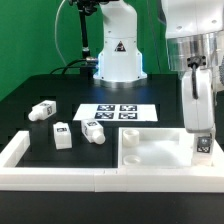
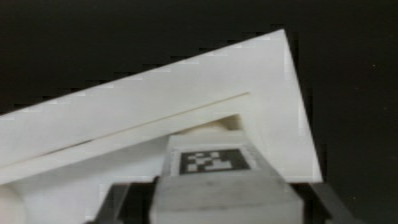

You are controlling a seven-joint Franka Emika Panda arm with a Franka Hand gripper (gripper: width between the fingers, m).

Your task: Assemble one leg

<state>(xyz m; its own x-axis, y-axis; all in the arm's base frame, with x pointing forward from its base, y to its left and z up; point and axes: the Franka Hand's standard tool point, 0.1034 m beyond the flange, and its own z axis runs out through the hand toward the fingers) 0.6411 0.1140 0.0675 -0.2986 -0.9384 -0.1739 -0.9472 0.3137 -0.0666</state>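
Black tabletop (image 1: pixel 160 92) against green backdrop (image 1: pixel 30 40) — pincer (image 2: pixel 210 190) clamped on tagged leg (image 2: pixel 214 160) above white tray (image 1: pixel 160 155).

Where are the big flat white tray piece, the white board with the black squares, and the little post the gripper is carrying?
Large flat white tray piece (image 1: pixel 160 152), exterior view, top face.
Marker board (image 1: pixel 115 113), exterior view, centre.
Small white tagged leg post (image 2: pixel 214 163), wrist view, tag.

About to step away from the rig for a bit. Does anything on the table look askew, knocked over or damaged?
Nothing looks damaged. Three loose legs lie at mixed angles beside the marker board, normal for unassembled parts. The gripper holds a fourth leg over the tabletop's corner.
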